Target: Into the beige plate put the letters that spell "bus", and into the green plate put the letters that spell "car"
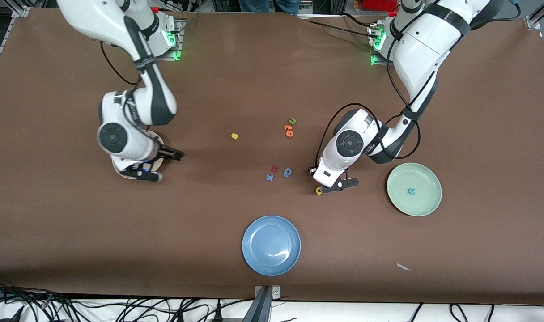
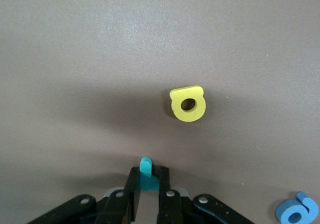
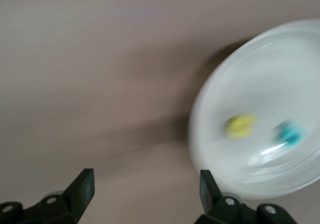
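Teal letter (image 2: 146,173) sits clenched in my left gripper (image 2: 146,184), beside the yellow "a" (image 2: 187,103), toward the right arm's end from the green plate (image 1: 414,189), which holds a teal "c" (image 1: 412,191). My right gripper (image 3: 145,189) hangs spread and empty at the beige plate (image 3: 260,78), where one yellow letter (image 3: 240,125) and one teal letter (image 3: 290,133) lie.

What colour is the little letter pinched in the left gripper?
Teal letter; the left wrist view shows it best.

c (image 1: 412,191) in green plate (image 1: 428,203)
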Robot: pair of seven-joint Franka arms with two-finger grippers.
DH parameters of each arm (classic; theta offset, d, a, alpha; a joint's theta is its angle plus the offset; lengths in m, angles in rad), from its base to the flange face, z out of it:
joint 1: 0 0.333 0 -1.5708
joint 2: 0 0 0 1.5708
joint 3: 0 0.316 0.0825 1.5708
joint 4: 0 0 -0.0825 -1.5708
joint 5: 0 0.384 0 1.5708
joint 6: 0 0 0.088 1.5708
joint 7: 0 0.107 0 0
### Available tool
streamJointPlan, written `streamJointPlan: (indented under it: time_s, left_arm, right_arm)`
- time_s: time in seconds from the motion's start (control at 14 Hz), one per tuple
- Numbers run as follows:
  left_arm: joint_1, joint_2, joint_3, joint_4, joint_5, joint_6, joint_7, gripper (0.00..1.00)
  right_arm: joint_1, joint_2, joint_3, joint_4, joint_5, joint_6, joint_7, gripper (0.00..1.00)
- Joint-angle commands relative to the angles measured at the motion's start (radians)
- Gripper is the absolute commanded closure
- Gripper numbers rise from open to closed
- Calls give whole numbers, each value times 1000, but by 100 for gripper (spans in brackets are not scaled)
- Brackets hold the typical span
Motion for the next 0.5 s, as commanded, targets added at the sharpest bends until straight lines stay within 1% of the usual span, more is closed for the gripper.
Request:
streamJointPlan:
  time_s: [0.0, 0.14, 0.28, 0.43]
  left_arm:
    - [-10, 1, 9, 23, 2, -12, 9, 88]
    - [4, -23, 12, 26, 3, -35, 33, 91]
    - [48, -45, 14, 55, 3, -115, 123, 91]
    - [88, -48, 14, 109, 2, -225, 224, 91]
  right_arm:
    - [24, 0, 98, -2, 5, 29, 272, 13]
    - [30, 1, 150, -7, 10, 59, 364, 13]
    - [45, 26, 205, -11, 10, 143, 482, 18]
    - [87, 53, 215, -23, 10, 194, 538, 23]
